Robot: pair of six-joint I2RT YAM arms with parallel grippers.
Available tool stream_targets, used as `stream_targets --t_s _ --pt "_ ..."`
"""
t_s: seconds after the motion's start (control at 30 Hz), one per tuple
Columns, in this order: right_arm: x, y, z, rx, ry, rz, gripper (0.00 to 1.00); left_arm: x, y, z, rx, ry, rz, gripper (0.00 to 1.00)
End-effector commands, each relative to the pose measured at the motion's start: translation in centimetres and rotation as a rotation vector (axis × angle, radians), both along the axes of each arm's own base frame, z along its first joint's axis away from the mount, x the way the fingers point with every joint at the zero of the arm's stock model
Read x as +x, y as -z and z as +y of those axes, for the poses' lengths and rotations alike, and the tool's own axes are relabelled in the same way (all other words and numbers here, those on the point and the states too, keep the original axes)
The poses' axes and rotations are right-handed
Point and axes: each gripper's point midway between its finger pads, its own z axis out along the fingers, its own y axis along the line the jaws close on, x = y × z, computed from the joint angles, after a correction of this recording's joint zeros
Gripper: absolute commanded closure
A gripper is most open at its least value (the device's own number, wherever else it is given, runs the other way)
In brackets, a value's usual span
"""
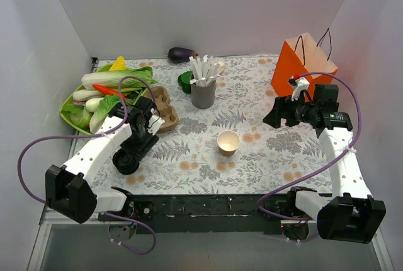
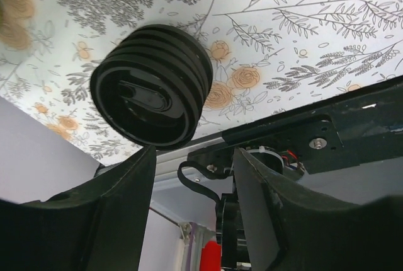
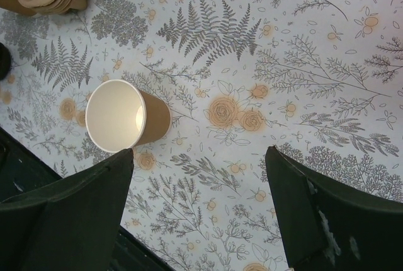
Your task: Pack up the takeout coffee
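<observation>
Black plastic lids point(image 2: 151, 85), stacked near the front edge, sit just beyond the left gripper point(image 2: 195, 152), whose fingers stand apart on nothing. Mid-table the takeout coffee cup point(image 1: 228, 142) stands upright and lidless (white inside, brown kraft outside). It looks light and crushable, so grip gently, low around the wall. Nearby the right gripper point(image 3: 200, 152) hangs wide open, and the orange bag point(image 1: 302, 63) stands far right.

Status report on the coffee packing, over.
Left gripper open, empty, just short of the black lid stack. Right gripper open, empty, beside the cup. Cup upright, no lid on. Right arm roughly between cup and orange bag.
</observation>
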Motion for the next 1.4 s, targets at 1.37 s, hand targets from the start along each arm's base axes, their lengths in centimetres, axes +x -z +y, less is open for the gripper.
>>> stream_targets --t_s 1.37 --pt "-0.6 0.6 0.0 0.006 0.003 -0.008 0.07 -0.5 3.8 0.9 0.093 -0.015 0.187 0.67"
